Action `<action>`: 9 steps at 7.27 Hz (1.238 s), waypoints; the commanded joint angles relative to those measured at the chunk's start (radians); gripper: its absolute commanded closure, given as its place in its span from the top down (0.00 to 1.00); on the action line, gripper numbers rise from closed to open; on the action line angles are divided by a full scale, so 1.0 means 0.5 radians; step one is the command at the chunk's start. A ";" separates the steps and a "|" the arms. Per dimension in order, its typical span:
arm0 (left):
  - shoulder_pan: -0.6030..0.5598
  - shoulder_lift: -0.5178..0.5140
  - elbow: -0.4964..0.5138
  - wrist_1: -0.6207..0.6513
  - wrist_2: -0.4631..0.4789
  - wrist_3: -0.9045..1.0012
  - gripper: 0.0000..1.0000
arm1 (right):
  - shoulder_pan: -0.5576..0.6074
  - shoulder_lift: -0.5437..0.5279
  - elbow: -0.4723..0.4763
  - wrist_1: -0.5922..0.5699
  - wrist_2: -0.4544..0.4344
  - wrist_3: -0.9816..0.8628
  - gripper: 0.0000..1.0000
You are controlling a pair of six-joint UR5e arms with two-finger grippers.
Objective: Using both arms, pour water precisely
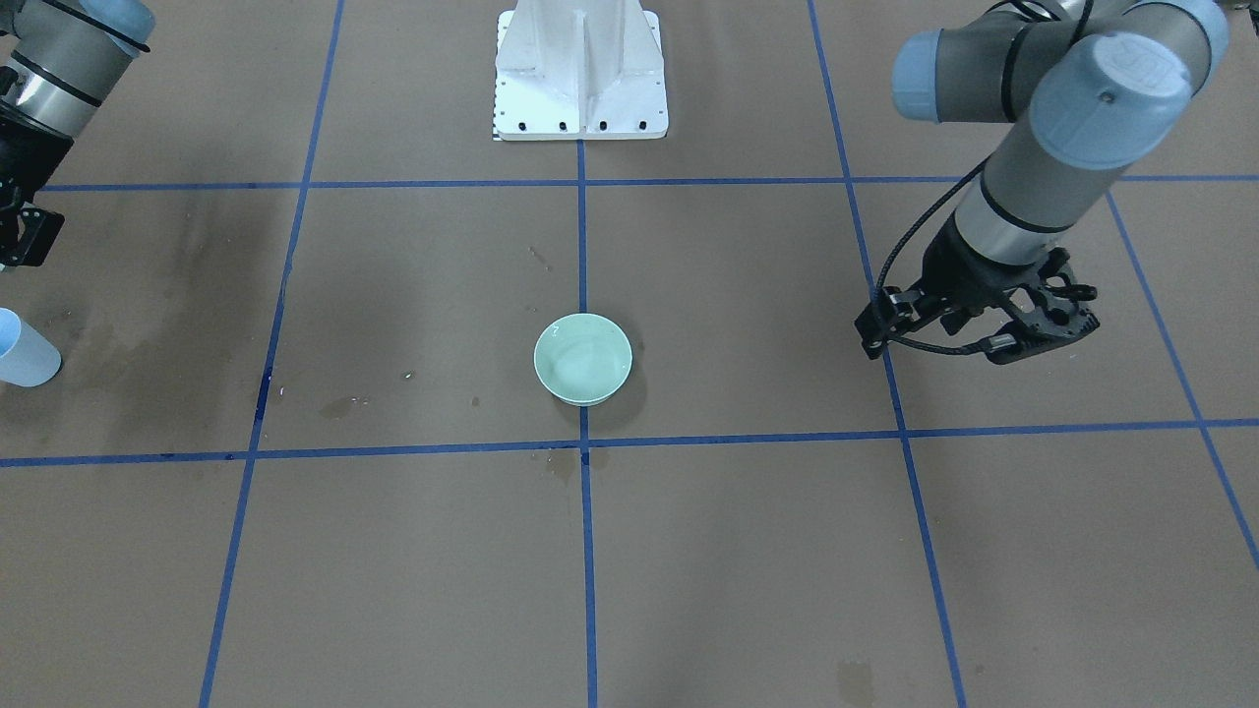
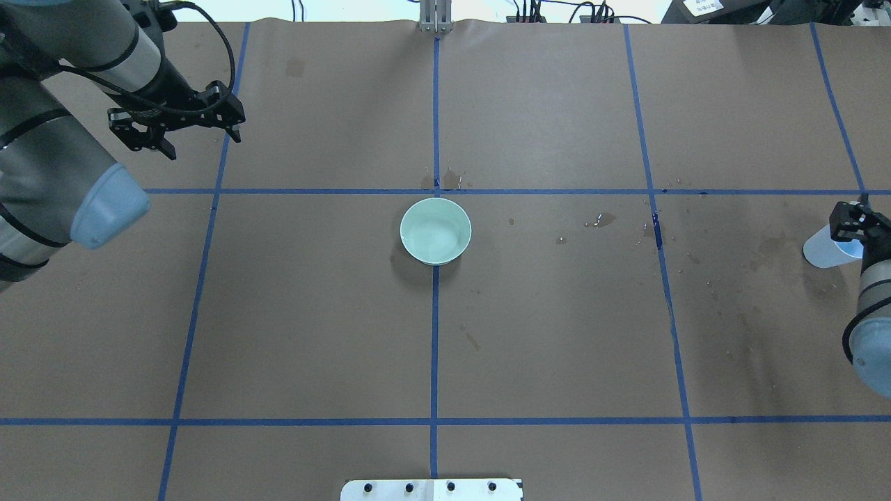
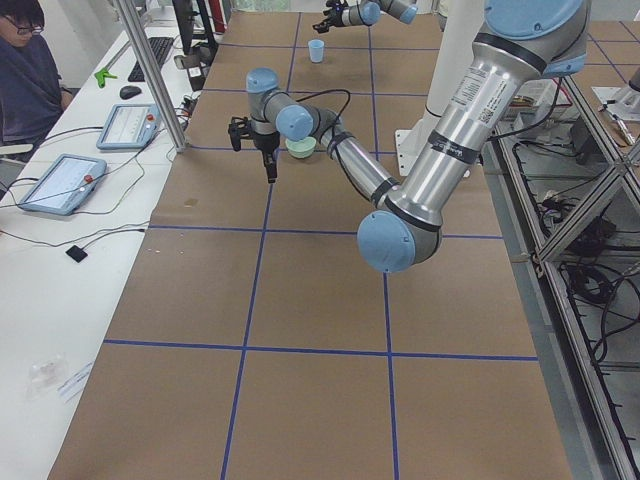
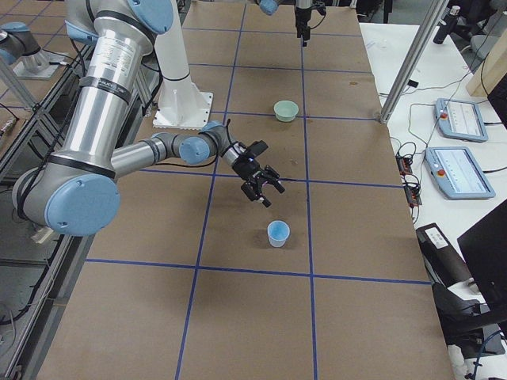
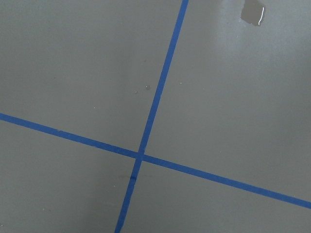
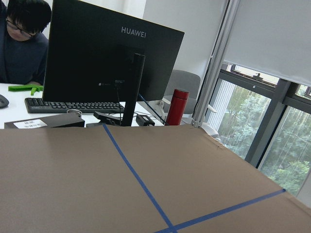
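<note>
Overhead exterior, read left to right. Left arm's black two-finger gripper (image 2: 202, 139): hangs over brown paper-covered table (image 2: 557, 334), jaws spread, holding nothing, well apart from all else. Pale green ceramic bowl (image 2: 436, 231): upright at centre, faint sheen inside. Pale blue translucent plastic cup (image 2: 825, 252): upright at far right; probably light, thin-walled, easily crushed, slippery if wet; best taken mid-wall, gently. Water: too clear to make out; presumably in cup, prone to slosh. Right arm's matching gripper (image 4: 266, 195): jaws wide, empty, near cup, not touching.
</note>
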 commanded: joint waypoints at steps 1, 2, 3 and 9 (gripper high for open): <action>0.151 -0.081 0.005 -0.133 0.046 -0.219 1.00 | 0.432 0.152 0.104 0.009 0.482 -0.953 0.99; 0.221 -0.072 0.017 -0.359 0.089 -0.360 1.00 | 0.713 0.286 0.101 0.009 0.882 -1.361 0.99; 0.264 -0.072 0.048 -0.535 0.093 -0.440 1.00 | 1.050 0.427 0.044 0.000 1.360 -1.769 0.99; 0.660 -0.342 0.541 -0.951 0.384 -0.589 1.00 | 1.753 0.873 -0.521 -0.318 2.374 -2.622 0.99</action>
